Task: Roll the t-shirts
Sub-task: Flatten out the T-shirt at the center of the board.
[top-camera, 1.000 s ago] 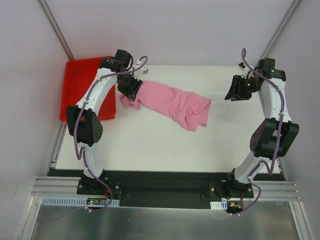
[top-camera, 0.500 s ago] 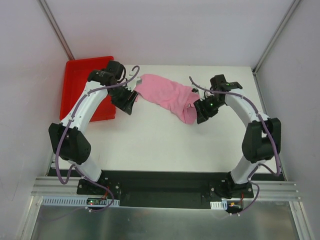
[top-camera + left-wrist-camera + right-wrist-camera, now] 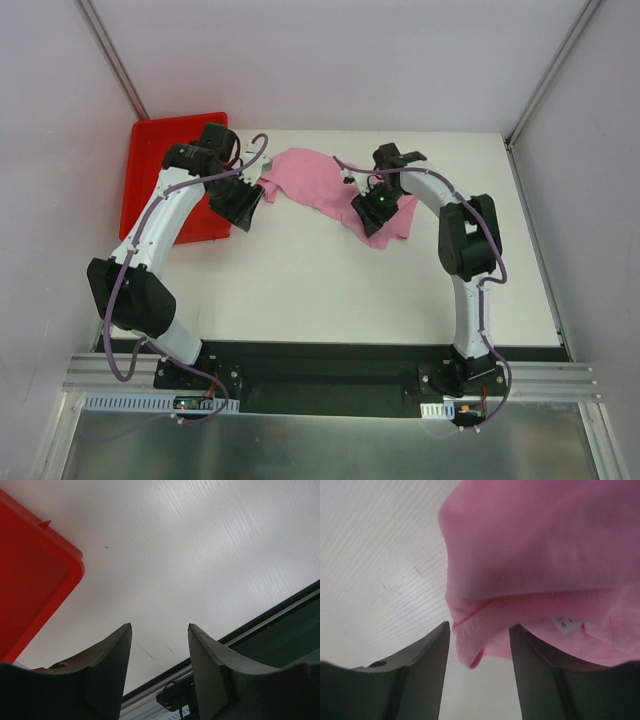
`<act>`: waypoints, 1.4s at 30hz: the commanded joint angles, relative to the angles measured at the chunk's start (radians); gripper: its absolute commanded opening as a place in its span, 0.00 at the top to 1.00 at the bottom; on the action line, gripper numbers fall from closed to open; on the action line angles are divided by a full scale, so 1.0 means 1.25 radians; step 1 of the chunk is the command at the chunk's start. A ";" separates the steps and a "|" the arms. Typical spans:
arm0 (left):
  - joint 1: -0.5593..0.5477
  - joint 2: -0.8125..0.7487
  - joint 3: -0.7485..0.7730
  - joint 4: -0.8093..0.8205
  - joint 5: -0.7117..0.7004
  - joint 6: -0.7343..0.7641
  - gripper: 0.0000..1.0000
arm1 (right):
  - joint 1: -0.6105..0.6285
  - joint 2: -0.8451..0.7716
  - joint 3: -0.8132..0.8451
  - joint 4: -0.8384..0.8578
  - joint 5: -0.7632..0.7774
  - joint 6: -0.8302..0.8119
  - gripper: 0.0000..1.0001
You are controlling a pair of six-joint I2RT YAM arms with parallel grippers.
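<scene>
The light-pink t-shirt [image 3: 312,181] lies bunched in a crumpled band across the back of the white table. My left gripper [image 3: 240,210] hangs just off the shirt's left end, beside the red tray, and is open. In the left wrist view the gripper [image 3: 160,630] has only bare table between its fingers. My right gripper [image 3: 367,217] sits over the shirt's right end. In the right wrist view the t-shirt [image 3: 535,545] fills the top, and a folded hem droops between the open fingers of the gripper [image 3: 480,627] without being clamped.
The red tray [image 3: 160,170] stands at the back left, and its corner [image 3: 30,580] shows in the left wrist view. A black base rail [image 3: 320,365] runs along the near edge. Grey walls close the back and sides.
The right arm swung left from the table's right side onto the shirt's right end. The left gripper drew back off the shirt's left end. The shirt has bunched up shorter.
</scene>
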 commanded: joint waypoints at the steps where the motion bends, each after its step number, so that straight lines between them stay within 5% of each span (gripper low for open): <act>1: 0.019 -0.028 0.016 -0.022 -0.036 0.006 0.51 | 0.014 0.040 0.071 -0.059 0.047 -0.008 0.47; 3: 0.022 -0.030 0.015 -0.022 -0.037 0.005 0.51 | 0.017 0.055 0.079 -0.067 0.070 -0.009 0.50; 9: 0.025 -0.021 0.013 -0.014 -0.040 0.006 0.51 | 0.017 -0.052 0.095 -0.103 0.061 0.003 0.99; 16: 0.027 -0.011 0.019 0.027 -0.063 -0.002 0.51 | 0.020 -0.350 0.325 -0.145 -0.188 0.158 0.99; 20: 0.027 -0.015 0.009 0.057 -0.049 0.018 0.51 | 0.020 -0.435 0.410 -0.019 -0.155 0.303 0.99; 28: -0.001 0.041 -0.017 0.101 0.007 0.043 0.52 | -0.190 -0.346 0.154 0.058 -0.117 0.565 0.99; 35: -0.104 0.098 -0.069 0.152 0.013 0.052 0.52 | -0.329 -0.300 0.036 0.038 -0.051 0.519 1.00; 37: -0.122 0.116 -0.062 0.156 0.010 0.039 0.53 | -0.341 -0.307 0.007 0.016 -0.013 0.493 0.84; 38: -0.125 0.129 -0.052 0.156 0.013 0.032 0.53 | -0.356 -0.316 -0.003 0.013 -0.002 0.479 0.58; 42: -0.130 0.125 -0.052 0.157 0.019 0.011 0.53 | -0.384 -0.375 -0.014 0.002 -0.036 0.396 0.46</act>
